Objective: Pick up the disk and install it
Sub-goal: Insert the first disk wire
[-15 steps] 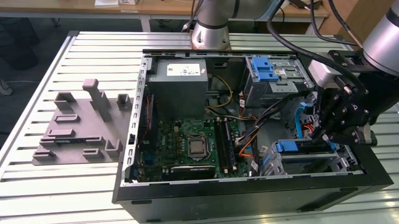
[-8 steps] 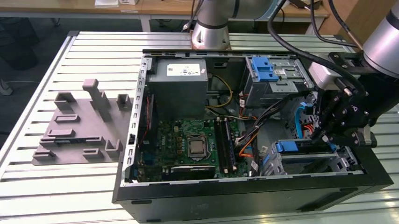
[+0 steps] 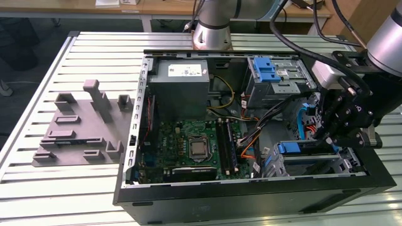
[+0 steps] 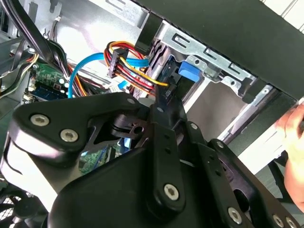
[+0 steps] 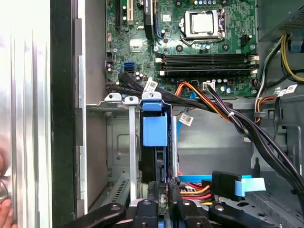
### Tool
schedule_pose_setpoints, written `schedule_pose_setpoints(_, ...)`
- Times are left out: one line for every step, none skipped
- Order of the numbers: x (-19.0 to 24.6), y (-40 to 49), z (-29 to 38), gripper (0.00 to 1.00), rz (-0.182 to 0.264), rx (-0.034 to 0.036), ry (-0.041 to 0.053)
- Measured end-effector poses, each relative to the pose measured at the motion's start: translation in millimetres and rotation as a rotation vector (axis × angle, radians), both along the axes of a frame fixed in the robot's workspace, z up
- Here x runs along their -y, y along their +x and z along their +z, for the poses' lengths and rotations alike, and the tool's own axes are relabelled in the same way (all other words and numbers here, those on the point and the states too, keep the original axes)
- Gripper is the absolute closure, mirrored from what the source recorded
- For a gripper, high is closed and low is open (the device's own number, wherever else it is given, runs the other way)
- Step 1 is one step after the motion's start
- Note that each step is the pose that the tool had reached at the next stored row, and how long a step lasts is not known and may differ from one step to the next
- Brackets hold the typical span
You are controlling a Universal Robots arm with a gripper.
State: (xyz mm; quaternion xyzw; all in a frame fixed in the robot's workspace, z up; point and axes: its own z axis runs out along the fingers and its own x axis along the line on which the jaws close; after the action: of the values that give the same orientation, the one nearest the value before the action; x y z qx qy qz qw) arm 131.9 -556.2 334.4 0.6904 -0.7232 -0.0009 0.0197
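Note:
The disk [image 3: 294, 148] stands on edge in the lower drive cage [image 3: 342, 162] at the open computer case's corner, on the exterior view's right. Its blue plastic frame [image 5: 155, 130] shows between the cage's metal rails, and the blue frame [image 4: 187, 71] appears again in the second wrist view. My gripper [image 3: 321, 139] reaches down into the case over the cage. In the first wrist view my gripper [image 5: 161, 191] has one dark finger on each side of the disk's thin edge, slightly open. In the second wrist view my gripper [image 4: 164, 95] ends just short of the blue frame.
Bundled cables [image 5: 228, 114] run right beside the cage. The motherboard [image 3: 195, 146], a grey metal box [image 3: 182, 89] and an upper cage with a blue latch [image 3: 270, 70] are inside the case. A grey fixture [image 3: 82, 127] lies on the slatted table. A hand [image 4: 292, 126] is outside the case wall.

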Motion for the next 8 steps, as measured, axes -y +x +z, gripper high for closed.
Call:
schedule_pose_setpoints(0.0, 0.0, 2.1, 0.77, 0.000, 0.0000, 0.0001)
schedule_pose_setpoints(0.0, 0.0, 4.5, 0.77, 0.000, 0.0000, 0.0002)
schedule_pose_setpoints(0.0, 0.0, 7.3, 0.77, 0.000, 0.0000, 0.0001)
schedule_pose_setpoints(0.0, 0.0, 10.0, 0.77, 0.000, 0.0000, 0.0000)
schedule_pose_setpoints(0.0, 0.0, 12.3, 0.77, 0.000, 0.0001, 0.0000)
schedule_pose_setpoints(0.0, 0.0, 13.5, 0.77, 0.000, 0.0000, 0.0000)
schedule_pose_setpoints(0.0, 0.0, 13.7, 0.77, 0.000, 0.0000, 0.0002)
schedule_pose_setpoints(0.0, 0.0, 13.7, 0.78, 0.000, 0.0000, 0.0002)
